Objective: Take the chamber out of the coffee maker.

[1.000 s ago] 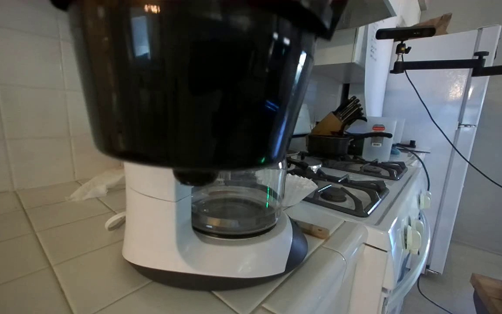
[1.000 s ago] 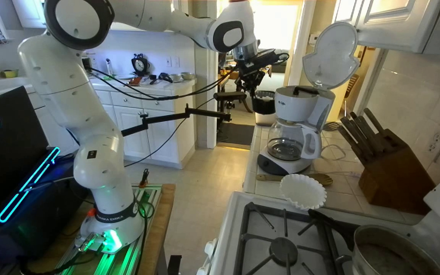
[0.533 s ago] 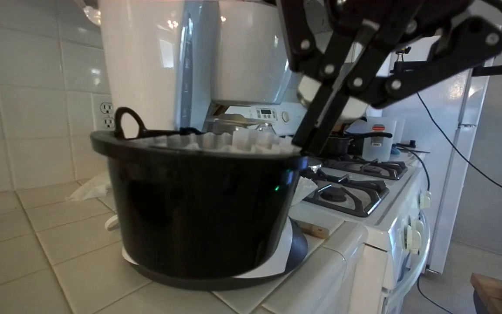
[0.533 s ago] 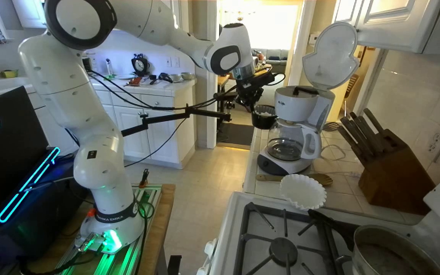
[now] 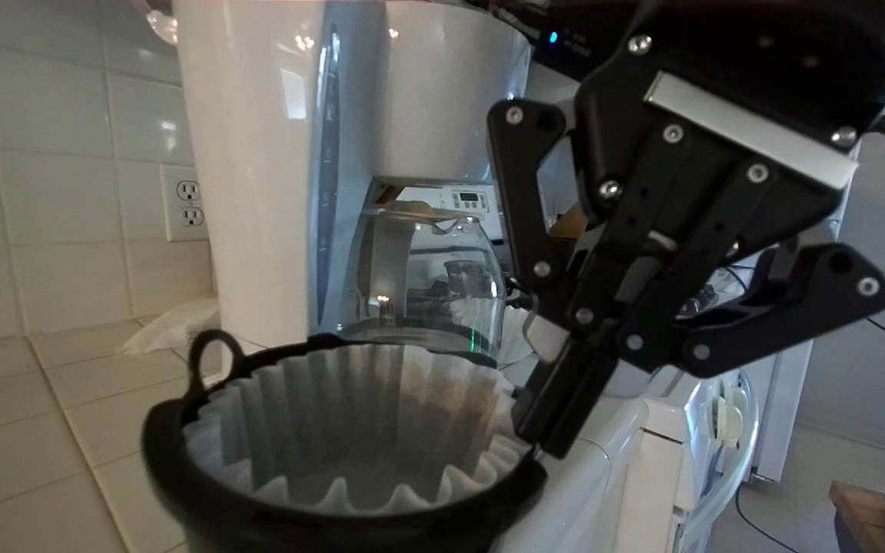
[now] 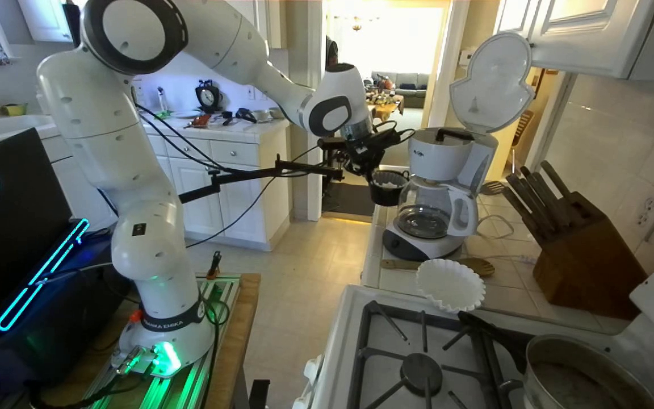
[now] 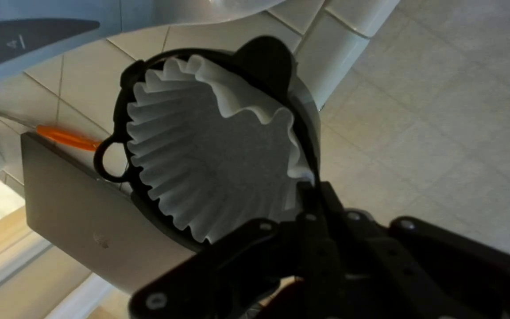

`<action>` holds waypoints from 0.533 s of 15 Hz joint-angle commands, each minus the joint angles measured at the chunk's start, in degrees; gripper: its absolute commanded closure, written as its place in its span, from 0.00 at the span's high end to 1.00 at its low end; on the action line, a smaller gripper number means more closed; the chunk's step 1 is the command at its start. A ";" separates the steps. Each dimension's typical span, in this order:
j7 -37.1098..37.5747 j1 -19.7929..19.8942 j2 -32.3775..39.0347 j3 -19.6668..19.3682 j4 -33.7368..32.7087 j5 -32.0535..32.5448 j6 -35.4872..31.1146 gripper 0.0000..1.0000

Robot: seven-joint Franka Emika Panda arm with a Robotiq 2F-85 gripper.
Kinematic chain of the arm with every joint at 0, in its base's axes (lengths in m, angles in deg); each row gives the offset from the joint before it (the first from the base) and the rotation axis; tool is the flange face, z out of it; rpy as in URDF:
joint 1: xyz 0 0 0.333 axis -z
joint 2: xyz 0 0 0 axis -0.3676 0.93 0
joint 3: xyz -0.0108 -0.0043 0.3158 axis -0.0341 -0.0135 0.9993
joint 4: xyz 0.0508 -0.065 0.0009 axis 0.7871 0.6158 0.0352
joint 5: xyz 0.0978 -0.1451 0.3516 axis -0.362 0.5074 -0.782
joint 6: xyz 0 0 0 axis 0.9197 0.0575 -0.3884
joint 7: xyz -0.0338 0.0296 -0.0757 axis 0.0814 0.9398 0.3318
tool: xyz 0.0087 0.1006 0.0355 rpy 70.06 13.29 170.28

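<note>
The chamber, a round black basket (image 5: 319, 530) with a thin loop handle, is lined with a white fluted paper filter (image 5: 366, 430). It hangs in the air beside the coffee maker (image 5: 246, 153), outside it, and also shows in an exterior view (image 6: 386, 196). My gripper (image 5: 544, 442) is shut on the chamber's rim, opposite the loop handle. In the wrist view the gripper (image 7: 316, 185) pinches the rim, with one fingertip inside the filter and one outside. The coffee maker (image 6: 435, 156) stands with its lid (image 6: 489, 85) raised. The glass carafe (image 6: 426, 216) sits in it.
A stove (image 6: 384, 341) with a pot (image 6: 582, 369), a knife block (image 6: 588, 250), a loose paper filter (image 6: 451, 284) and a wooden spoon (image 6: 477, 266) lie past the coffee maker. In the wrist view a grey laptop (image 7: 91, 221) is near the chamber. A black camera arm (image 6: 259, 173) is near my arm.
My gripper has lowered the chamber from about the coffee maker's top to carafe height and shifted it slightly away from the machine. The chamber stayed in its grip.
</note>
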 commanded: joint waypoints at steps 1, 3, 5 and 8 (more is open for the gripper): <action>-2.03 -1.05 2.74 0.45 -0.80 -0.27 -4.18 0.03; -1.85 -0.90 4.77 0.87 -1.64 0.82 -6.07 0.03; -1.24 -0.51 6.77 1.31 -2.39 2.08 -7.96 0.03; 0.18 0.15 9.69 1.90 -4.04 5.13 -10.23 0.03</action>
